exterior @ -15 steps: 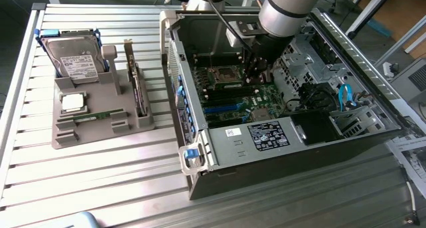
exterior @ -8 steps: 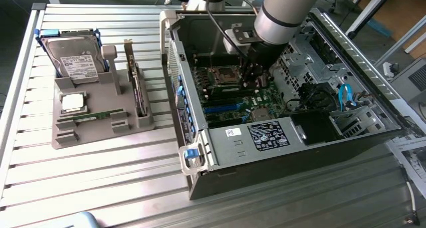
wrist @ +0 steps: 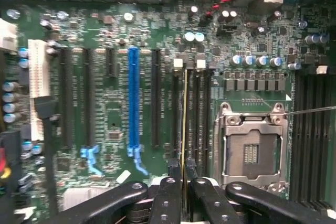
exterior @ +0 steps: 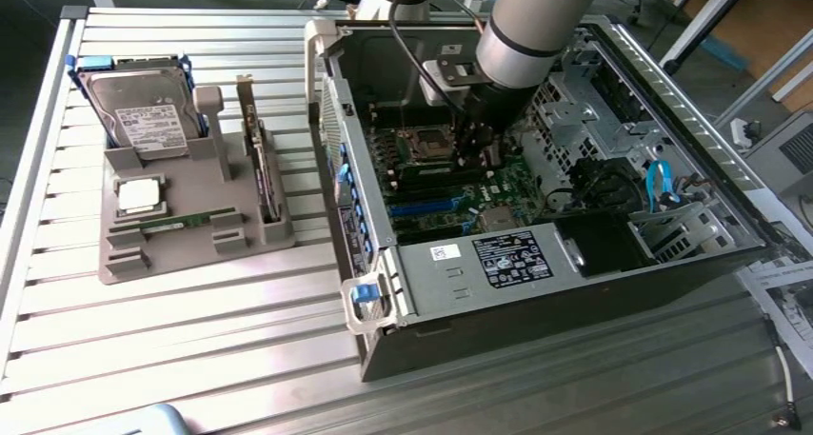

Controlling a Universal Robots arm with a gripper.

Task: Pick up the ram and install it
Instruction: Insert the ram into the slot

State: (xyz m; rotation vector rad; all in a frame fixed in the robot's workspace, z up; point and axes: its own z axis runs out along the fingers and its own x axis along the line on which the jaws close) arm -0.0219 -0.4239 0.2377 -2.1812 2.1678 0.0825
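Observation:
The ram (wrist: 184, 124) shows edge-on in the wrist view as a thin yellowish-green line between my two black fingers (wrist: 169, 192). My gripper (wrist: 183, 169) is shut on it. The stick hangs just above the motherboard, lined up along the dark memory slots (wrist: 195, 114) beside the empty processor socket (wrist: 252, 145). I cannot tell whether its lower edge touches a slot. In the exterior view my gripper (exterior: 481, 135) reaches down into the open computer case (exterior: 381, 292) over the green motherboard (exterior: 445, 192), and the arm hides the ram.
On the exterior view's left a grey holder (exterior: 190, 254) carries a hard drive (exterior: 150, 111), a square silver processor (exterior: 140, 195) and an upright expansion card (exterior: 261, 159). A blue card slot (wrist: 134, 98) and black slots lie near the memory slots. Case walls and drive cage surround the arm.

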